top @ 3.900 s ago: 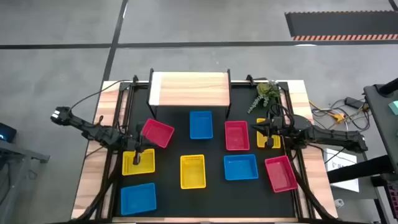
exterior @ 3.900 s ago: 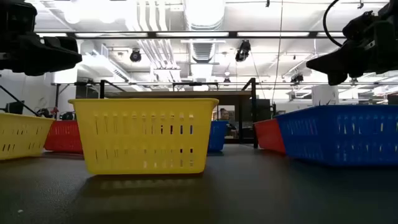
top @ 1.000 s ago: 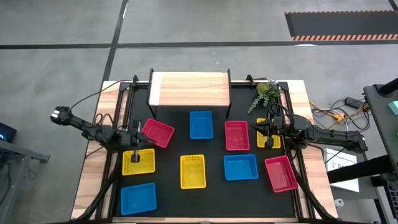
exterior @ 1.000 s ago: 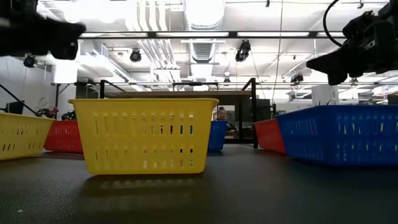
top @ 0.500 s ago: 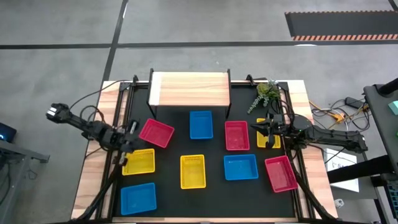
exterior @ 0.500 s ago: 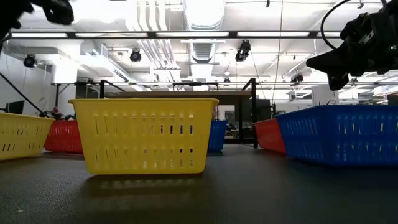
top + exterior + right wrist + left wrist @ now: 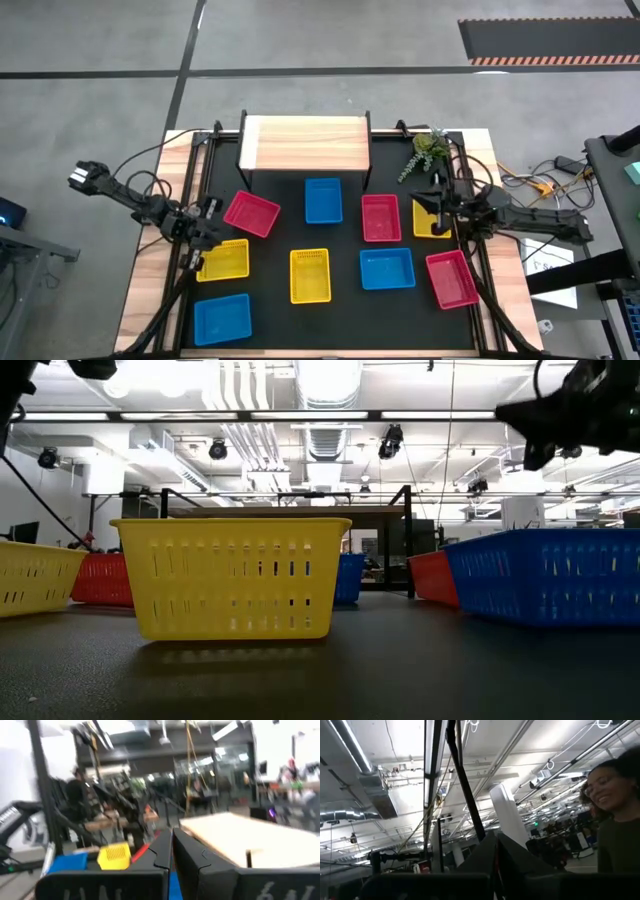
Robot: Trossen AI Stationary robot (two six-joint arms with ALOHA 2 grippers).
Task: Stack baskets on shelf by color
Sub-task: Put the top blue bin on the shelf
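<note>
While both jaws clenched (empty), left gripper [image 7: 212, 212] beside red basket [image 7: 251, 213]; right gripper [image 7: 420, 201] above yellow basket [image 7: 428, 225].

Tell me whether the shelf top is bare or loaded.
Bare: from above, the shelf shows only plain wood, with all nine baskets on the black table.

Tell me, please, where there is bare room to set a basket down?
The light wood plank top of the shelf is wholly bare. On the black table, a free strip lies right of the front-left blue plastic basket. The middle rows are crowded.
</note>
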